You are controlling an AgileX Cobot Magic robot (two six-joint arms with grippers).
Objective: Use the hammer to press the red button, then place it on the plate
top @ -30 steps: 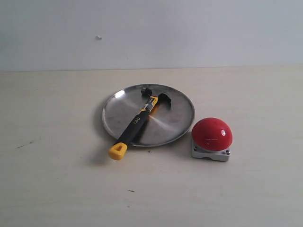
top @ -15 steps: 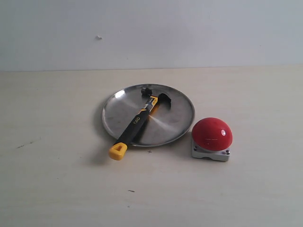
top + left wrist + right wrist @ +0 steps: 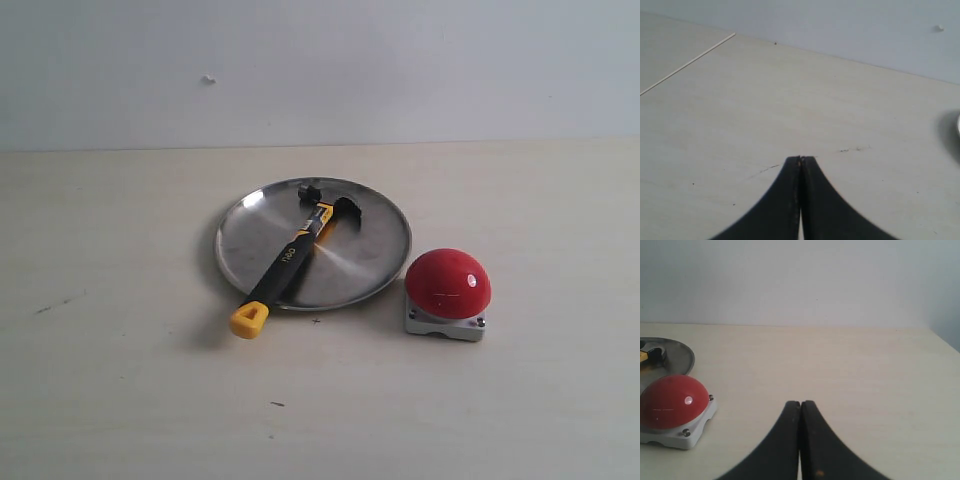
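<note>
Hammer (image 3: pixel 290 258) lies across plate (image 3: pixel 372 250), button (image 3: pixel 448 283) just beside.
Its yellow butt overhangs the rim; left tool (image 3: pixel 800 159) and right tool (image 3: pixel 800 404) are pinched together, holding nothing.

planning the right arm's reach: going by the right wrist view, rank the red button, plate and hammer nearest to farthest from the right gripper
From the right gripper:
1. red button: nearest, on the table before the plate.
2. plate: just beyond the button, partly in view.
3. hammer: farthest, head lying in the plate past its near rim.
</note>
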